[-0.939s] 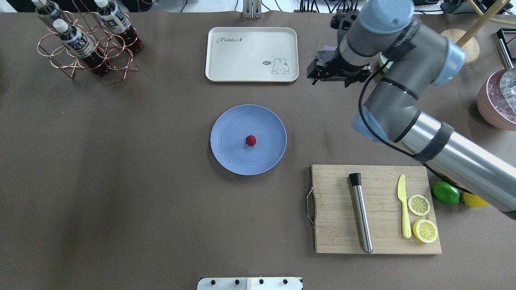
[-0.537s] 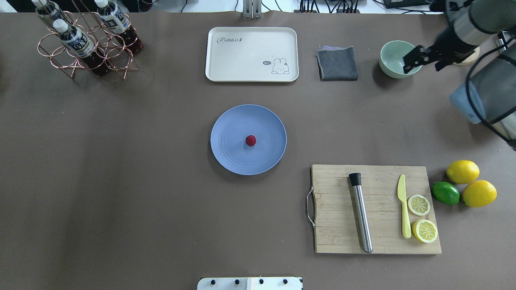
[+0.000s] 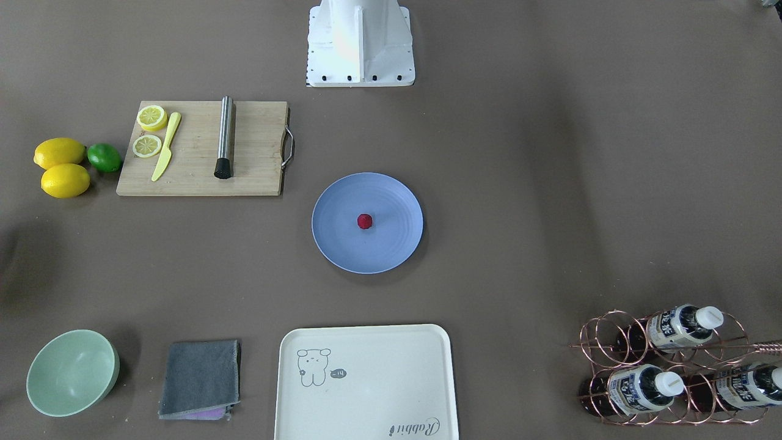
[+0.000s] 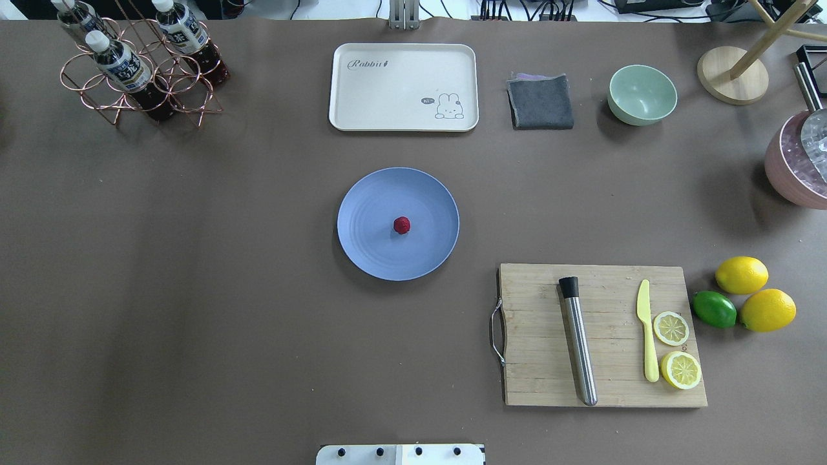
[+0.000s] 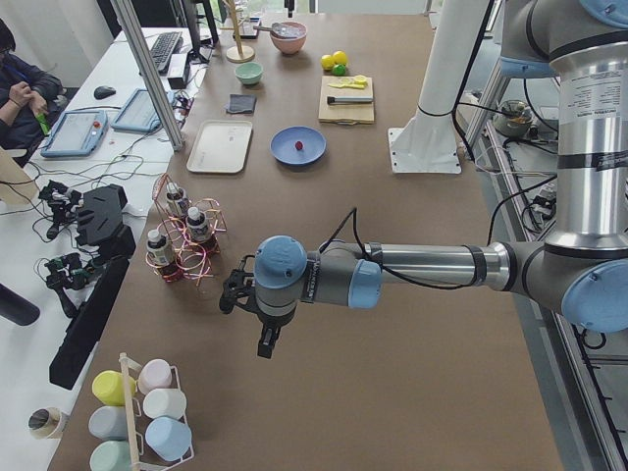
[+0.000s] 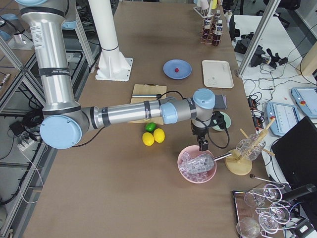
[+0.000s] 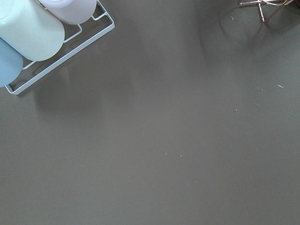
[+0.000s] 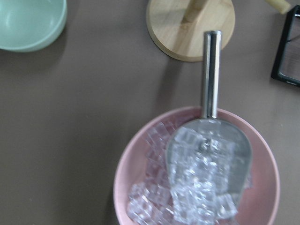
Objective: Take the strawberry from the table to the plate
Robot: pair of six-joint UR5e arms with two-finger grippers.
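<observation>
The strawberry, a small deep-red berry, lies at the middle of the round blue plate in the centre of the table; the front view shows the strawberry the same way on the plate. Neither gripper is near it. My left gripper hangs over bare table far out on my left, beside the bottle rack. My right gripper hovers above the pink ice bowl at the far right end. Both show only in the side views, so I cannot tell their state.
A cutting board carries a steel muddler, yellow knife and lemon slices; lemons and a lime lie beside it. At the back stand a cream tray, grey cloth, mint bowl and bottle rack. An ice bowl holds a scoop.
My right arm has swung away to the right, from over the grey cloth past the mint bowl and out of the overhead view. The strawberry has stayed on the plate.
</observation>
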